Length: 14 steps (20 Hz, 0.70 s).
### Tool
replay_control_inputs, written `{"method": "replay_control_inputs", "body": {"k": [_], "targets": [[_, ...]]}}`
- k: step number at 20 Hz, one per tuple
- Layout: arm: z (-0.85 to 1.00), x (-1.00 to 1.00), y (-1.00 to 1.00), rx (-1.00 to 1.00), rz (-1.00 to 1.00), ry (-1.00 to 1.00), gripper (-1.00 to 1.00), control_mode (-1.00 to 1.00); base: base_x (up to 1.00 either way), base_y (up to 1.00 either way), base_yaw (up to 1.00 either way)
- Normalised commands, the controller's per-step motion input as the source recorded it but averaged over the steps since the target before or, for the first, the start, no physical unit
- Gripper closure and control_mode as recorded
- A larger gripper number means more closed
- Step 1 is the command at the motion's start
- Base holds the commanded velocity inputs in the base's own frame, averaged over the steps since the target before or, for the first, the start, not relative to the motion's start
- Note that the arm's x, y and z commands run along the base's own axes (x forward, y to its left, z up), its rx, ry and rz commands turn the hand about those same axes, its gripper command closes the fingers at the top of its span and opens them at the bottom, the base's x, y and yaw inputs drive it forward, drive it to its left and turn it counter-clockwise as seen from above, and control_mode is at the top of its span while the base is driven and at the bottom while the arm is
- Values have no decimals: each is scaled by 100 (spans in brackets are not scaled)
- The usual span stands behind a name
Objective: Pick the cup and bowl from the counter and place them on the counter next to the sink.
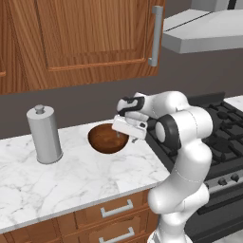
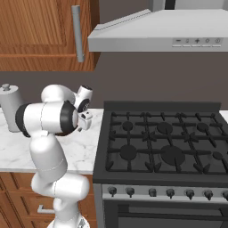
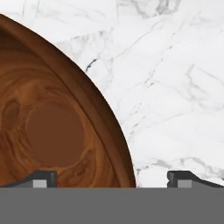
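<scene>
Bowl [image 1: 108, 138] sits on the marble surface [image 1: 71, 180] at centre frame in the left base view, just left of the stove [image 1: 223, 137]. Gripper [image 1: 124, 134] hangs over the bowl's right rim. In the hand view the jaws stand wide, one fingertip [image 3: 43, 179] over the bowl's inside, the other over bare marble. Grey canister [image 1: 43, 134] stands at left.
</scene>
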Motion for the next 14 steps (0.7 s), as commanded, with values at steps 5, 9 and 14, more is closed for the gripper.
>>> {"method": "replay_control_inputs", "body": {"k": [5, 9, 14], "targets": [[-2, 0, 15, 0, -2, 6, -100, -100, 0, 0, 0], [0, 0, 0, 0, 0, 0, -100, -100, 0, 0, 0], [0, 1, 0, 0, 0, 1, -100, -100, 0, 0, 0]]}}
